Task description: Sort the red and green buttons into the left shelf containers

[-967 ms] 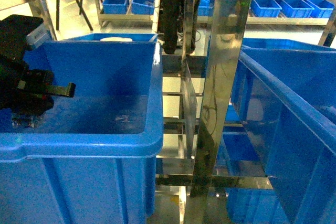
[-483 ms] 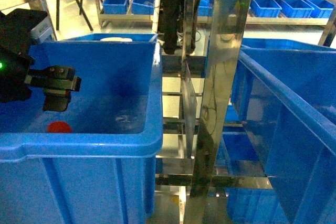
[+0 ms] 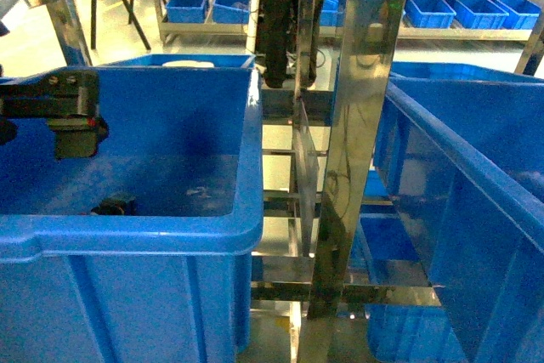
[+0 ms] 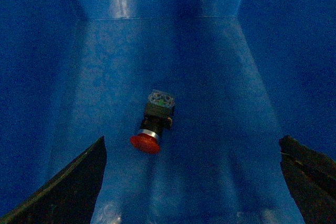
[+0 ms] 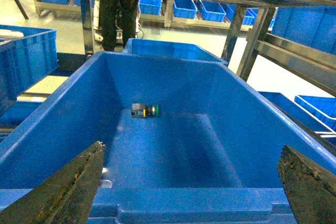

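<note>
A red button (image 4: 152,124) lies on its side on the floor of a deep blue container (image 4: 220,103), its red cap toward me. In the head view it shows only as a dark lump (image 3: 115,206) behind that container's front rim (image 3: 170,231). My left gripper (image 4: 191,182) hangs open well above the button and holds nothing; the head view has it (image 3: 78,125) at the container's upper left. A green button (image 5: 145,110) lies on the floor of another blue container (image 5: 184,203). My right gripper (image 5: 191,182) stands open before this container's near rim, empty.
A shiny steel shelf post (image 3: 357,125) stands between the left container and a second large blue bin (image 3: 476,176) on the right. More blue bins (image 3: 459,10) sit on racks at the back. A smaller bin (image 5: 168,48) stands behind the green button's container.
My left gripper has risen out of the container's bottom, leaving the red button on the floor. The button has since rolled slightly right, so its red cap no longer shows in the head view.
</note>
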Tool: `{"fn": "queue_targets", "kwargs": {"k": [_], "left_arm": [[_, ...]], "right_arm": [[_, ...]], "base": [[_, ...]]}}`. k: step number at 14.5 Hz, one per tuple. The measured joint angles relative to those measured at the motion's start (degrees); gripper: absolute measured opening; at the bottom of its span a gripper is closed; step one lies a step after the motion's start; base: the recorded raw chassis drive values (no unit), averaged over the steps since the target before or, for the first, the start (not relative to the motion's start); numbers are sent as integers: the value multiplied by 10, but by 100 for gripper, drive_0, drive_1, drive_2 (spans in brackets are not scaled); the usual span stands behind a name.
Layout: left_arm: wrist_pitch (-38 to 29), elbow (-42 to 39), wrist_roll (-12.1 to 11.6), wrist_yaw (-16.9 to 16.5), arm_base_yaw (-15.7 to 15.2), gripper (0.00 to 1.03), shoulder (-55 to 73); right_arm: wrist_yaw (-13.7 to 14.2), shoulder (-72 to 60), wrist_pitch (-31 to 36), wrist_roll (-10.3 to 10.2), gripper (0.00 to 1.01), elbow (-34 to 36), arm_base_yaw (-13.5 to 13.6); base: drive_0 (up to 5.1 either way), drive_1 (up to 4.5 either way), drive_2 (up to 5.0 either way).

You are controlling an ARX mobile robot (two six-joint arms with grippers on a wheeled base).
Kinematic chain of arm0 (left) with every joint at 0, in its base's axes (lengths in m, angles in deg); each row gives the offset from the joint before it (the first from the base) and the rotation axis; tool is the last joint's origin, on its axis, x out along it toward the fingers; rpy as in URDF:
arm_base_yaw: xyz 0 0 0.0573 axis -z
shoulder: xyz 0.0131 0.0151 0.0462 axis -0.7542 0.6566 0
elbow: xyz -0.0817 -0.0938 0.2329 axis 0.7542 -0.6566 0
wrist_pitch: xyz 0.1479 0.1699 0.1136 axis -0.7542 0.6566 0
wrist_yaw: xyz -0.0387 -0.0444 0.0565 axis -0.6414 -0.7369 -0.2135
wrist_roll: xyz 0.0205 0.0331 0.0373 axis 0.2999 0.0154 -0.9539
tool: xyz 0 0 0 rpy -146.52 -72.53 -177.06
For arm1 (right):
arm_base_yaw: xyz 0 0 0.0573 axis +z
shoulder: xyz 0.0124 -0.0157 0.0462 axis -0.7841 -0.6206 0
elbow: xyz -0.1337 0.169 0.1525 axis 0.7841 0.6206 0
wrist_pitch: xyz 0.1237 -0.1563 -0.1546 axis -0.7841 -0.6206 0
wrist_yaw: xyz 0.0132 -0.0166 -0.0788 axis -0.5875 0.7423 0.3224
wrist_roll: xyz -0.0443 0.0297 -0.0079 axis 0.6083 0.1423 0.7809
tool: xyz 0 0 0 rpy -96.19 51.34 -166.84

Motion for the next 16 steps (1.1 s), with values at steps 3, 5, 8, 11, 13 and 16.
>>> {"fn": "queue_targets", "kwargs": {"k": [3, 5, 8, 11, 13, 16], "left_arm": [[-20, -43, 21, -14, -7, 98, -74], [-3, -64, 25, -29, -12, 98, -168], [59, -61, 28, 7, -18, 98, -316], [114, -59, 21, 60, 19, 98, -413], [115, -58, 21, 62, 22, 98, -419], [-19, -121, -13, 37, 10, 84, -437]], "right_arm": [[0, 0, 0, 0, 98, 0, 0], [0, 0, 0, 0, 98, 0, 0], [0, 0, 0, 0, 98, 0, 0], [0, 0, 0, 0, 98, 0, 0], [0, 0, 0, 0, 98, 0, 0], [-56, 6, 50, -28, 86, 16, -9]], "base": [[0, 0, 0], [0, 0, 0], [0, 0, 0], [0, 0, 0], [0, 0, 0], [0, 0, 0]]}}
